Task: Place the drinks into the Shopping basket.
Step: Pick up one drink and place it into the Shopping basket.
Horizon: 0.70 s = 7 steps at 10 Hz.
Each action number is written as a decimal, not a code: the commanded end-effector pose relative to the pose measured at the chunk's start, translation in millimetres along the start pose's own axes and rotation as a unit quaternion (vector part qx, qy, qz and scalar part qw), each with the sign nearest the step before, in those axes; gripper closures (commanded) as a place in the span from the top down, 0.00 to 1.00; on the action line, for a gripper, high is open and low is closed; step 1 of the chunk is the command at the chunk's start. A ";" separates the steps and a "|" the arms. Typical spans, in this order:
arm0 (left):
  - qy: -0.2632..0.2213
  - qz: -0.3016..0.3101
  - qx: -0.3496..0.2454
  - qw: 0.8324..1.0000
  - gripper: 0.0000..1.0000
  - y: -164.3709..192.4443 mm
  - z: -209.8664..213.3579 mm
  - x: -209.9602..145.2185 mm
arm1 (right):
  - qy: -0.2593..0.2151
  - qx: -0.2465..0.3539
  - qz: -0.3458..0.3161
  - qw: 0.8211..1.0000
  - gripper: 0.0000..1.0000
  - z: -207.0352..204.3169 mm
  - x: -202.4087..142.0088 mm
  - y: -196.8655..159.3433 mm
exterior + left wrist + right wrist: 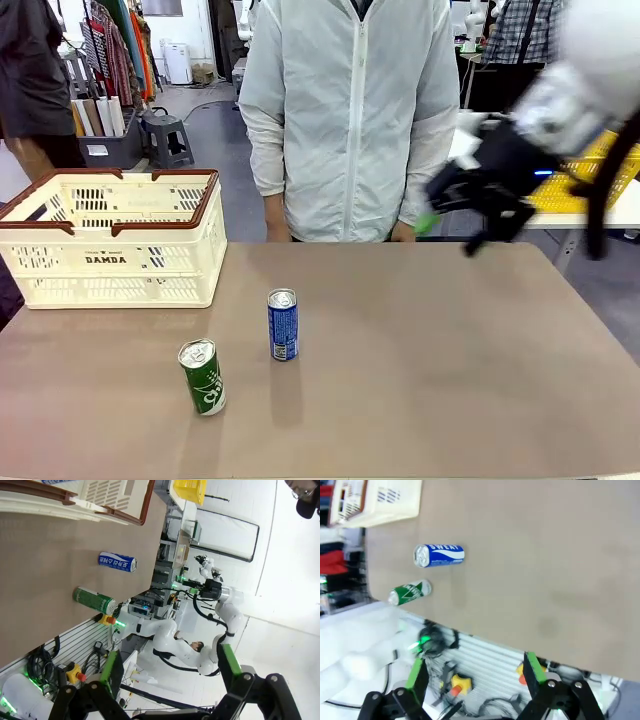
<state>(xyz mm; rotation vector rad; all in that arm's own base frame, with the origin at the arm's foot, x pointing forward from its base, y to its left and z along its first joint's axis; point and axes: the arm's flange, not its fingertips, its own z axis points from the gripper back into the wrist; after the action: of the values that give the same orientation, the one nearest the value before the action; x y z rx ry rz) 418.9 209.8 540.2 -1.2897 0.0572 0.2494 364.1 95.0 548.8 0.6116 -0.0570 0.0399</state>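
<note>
A blue can [283, 325] stands upright near the table's middle. One green can [202, 377] stands left of it, closer to me. The cream Shopping basket [110, 262] with its brown rim sits at the far left. My right gripper [455, 228] hangs blurred above the table's far right, open, holding nothing. In the right wrist view the open right gripper [474, 680] is far from the blue can [439, 555] and green can [410, 592]. The left gripper [169, 680] is open, well off from the blue can [117, 562], green can [95, 600] and basket [100, 500].
A person in a white jacket [350, 110] stands at the far edge behind the middle, hands low at the table edge. A yellow mesh basket [590, 180] sits on another table at the right. The brown tabletop [450, 360] is bare on its right half.
</note>
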 end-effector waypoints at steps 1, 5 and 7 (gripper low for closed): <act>0.006 -0.001 0.004 1.000 1.00 -1.3 0.8 -3.5 | -0.003 0.157 -0.049 0.986 1.00 48.6 4.8 -95.7; 0.006 -0.001 0.004 1.000 1.00 -1.3 0.8 -3.5 | -0.074 0.433 -0.076 0.895 1.00 76.9 -16.0 -237.8; 0.006 -0.001 0.004 1.000 1.00 -1.3 0.8 -3.5 | -0.077 0.373 -0.101 0.919 1.00 94.5 -33.1 -233.2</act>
<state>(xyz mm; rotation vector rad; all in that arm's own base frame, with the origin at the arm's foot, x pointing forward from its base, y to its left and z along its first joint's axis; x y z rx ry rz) 419.0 209.7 540.2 -1.2896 0.0575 0.2489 345.5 -158.9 466.8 1.4999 -0.1869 -0.1902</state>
